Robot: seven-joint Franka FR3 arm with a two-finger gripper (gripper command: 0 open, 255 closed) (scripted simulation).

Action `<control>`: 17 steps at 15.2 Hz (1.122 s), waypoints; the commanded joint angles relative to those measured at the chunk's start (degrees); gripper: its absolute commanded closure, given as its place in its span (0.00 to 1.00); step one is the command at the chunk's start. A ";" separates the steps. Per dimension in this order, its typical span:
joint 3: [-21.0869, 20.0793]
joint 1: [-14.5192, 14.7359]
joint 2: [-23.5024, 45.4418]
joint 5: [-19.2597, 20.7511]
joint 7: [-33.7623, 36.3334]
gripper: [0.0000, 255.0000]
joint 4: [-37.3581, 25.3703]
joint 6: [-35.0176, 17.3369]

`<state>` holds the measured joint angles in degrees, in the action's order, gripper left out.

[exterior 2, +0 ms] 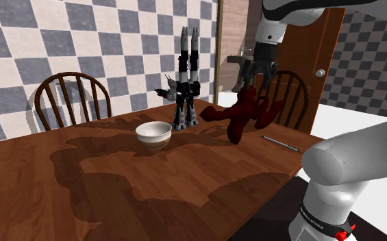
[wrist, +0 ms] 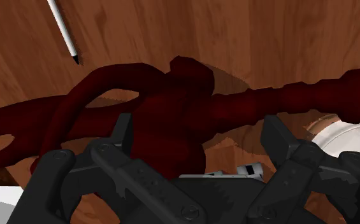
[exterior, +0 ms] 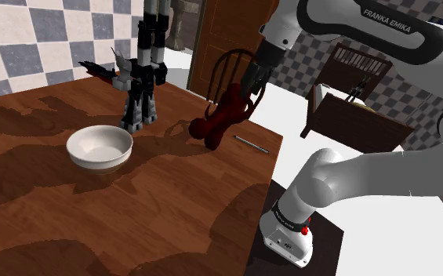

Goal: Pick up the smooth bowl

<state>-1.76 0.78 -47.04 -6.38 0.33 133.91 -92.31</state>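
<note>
Your gripper [exterior 2: 255,81] hangs over the dark red figure [exterior: 221,121], on the far side of the toy robot [exterior: 141,86] from the bowl. In the wrist view you see its fingers [wrist: 124,137] standing wide apart with the figure's bulk between them. The bulk is close against one finger and clear of the other, so nothing is clasped. The white bowl [exterior: 99,146] sits upright on the wooden table [exterior: 157,219], near the toy robot's feet but apart from them, toward the shoulder view's lower left of it. The figure is to the shoulder view's right of the toy robot. A thin pen [exterior: 251,144] lies farther out from the toy robot on that same side, beyond the figure.
</note>
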 commanded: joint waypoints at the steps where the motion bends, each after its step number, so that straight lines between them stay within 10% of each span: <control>1: 0.00 0.00 0.00 0.00 0.00 0.00 0.00 0.00; 17: -14.57 2.97 24.05 -6.41 14.22 0.00 -4.04 -21.65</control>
<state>-15.24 3.71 -25.69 -12.83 13.36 131.32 -112.51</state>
